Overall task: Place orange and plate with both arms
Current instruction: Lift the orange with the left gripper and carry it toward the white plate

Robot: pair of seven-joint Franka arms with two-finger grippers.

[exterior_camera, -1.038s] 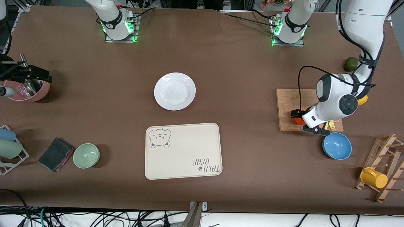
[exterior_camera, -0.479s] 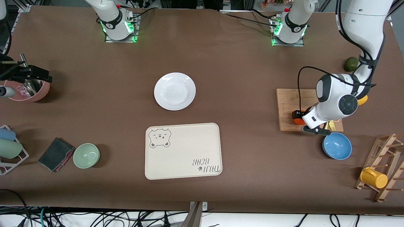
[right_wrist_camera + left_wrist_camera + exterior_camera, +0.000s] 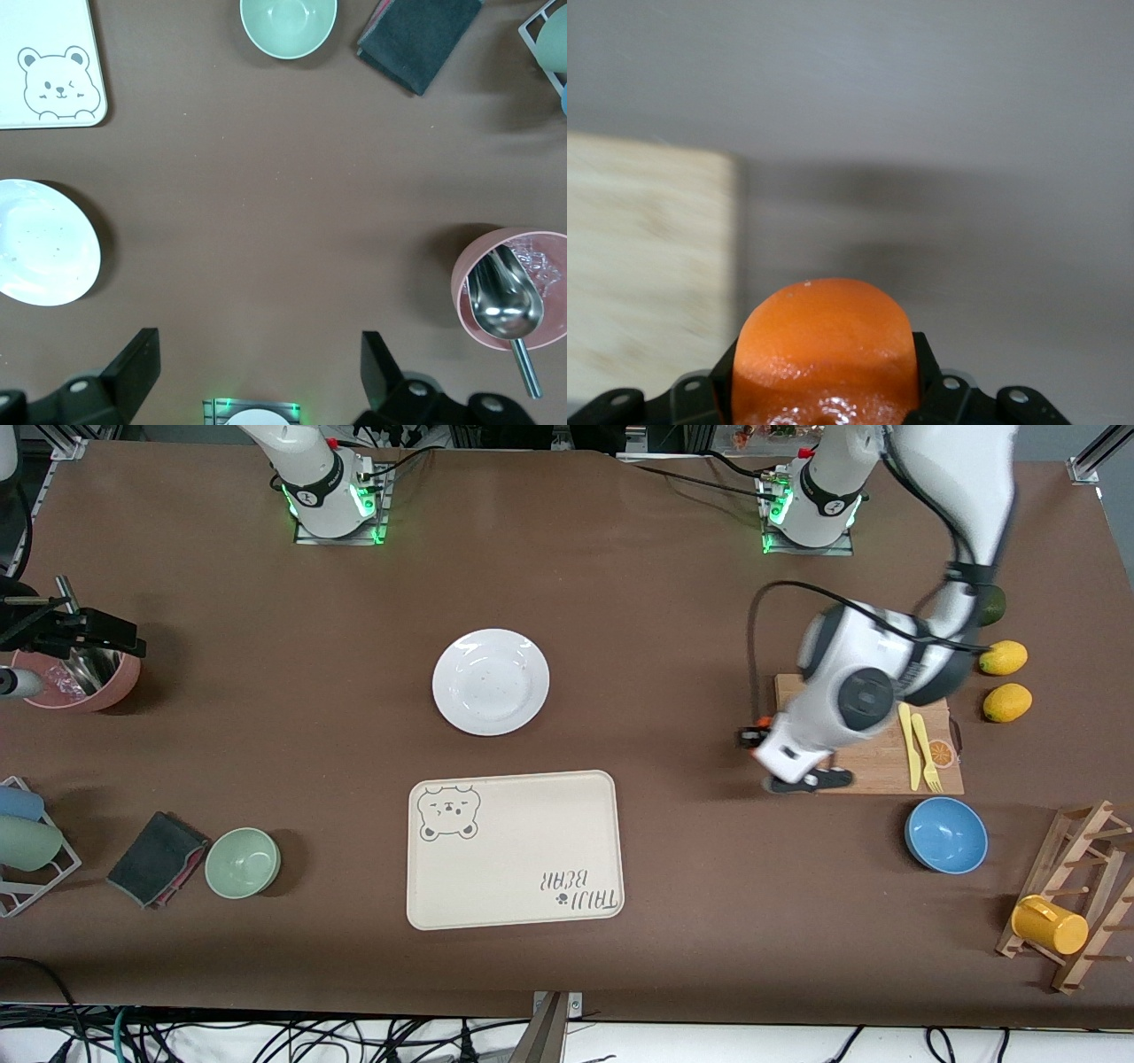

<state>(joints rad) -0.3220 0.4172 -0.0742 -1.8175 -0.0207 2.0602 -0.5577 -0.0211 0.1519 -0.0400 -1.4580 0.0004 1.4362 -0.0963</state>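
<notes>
Left wrist view: left gripper (image 3: 824, 409) clamps the orange (image 3: 824, 350), seemingly past the board's (image 3: 647, 266) edge.

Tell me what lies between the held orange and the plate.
Only bare brown tabletop, per the front view: the left gripper, shut on the orange, is over the cutting board's edge; the plate sits unobstructed.

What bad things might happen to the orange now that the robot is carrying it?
The left gripper holds the orange by its sides, up over the edge of the wooden cutting board, so a quick swing might let the round fruit slip and roll off. Set down on the glossy white plate, whose rim is shallow, it could also roll out. The right gripper waits open above the table near the pink bowl.
</notes>
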